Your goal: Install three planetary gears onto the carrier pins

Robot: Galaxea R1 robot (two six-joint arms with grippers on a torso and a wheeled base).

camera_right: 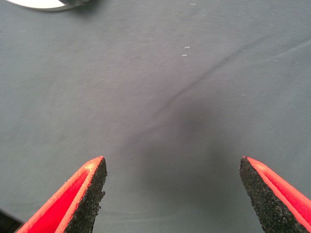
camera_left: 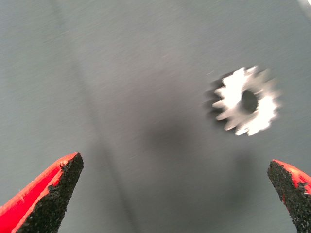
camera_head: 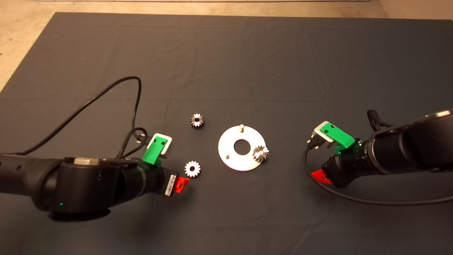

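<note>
On the left side of the mat point(camera_head: 247, 53) I see my left gripper point(camera_head: 181, 184) low over the cloth, with its red fingers point(camera_left: 46, 194) spread wide and nothing between them. Just beside it, toward the centre, one planetary gear point(camera_head: 192, 169) lies flat on the mat; in the left wrist view this same gear point(camera_left: 247, 101) is ahead of the open fingers, nearer to one of them, and not touching either. A second gear point(camera_head: 197, 121) lies farther up the mat, also flat, between the black cable point(camera_head: 106, 92) and the disc point(camera_head: 230, 141).

In the middle is the round silver disc with its central hole. Two carrier pins stand bare, one point(camera_head: 241, 126) at the far rim and one point(camera_head: 227, 155) at the near left rim. The third gear point(camera_head: 261, 153) sits on the disc at its right rim, a little tilted, I think over the third pin.

To the right, well apart from the disc, my right gripper point(camera_head: 321, 176) hangs over bare mat. Its fingers point(camera_right: 80, 199) are also wide apart and hold nothing.
</note>
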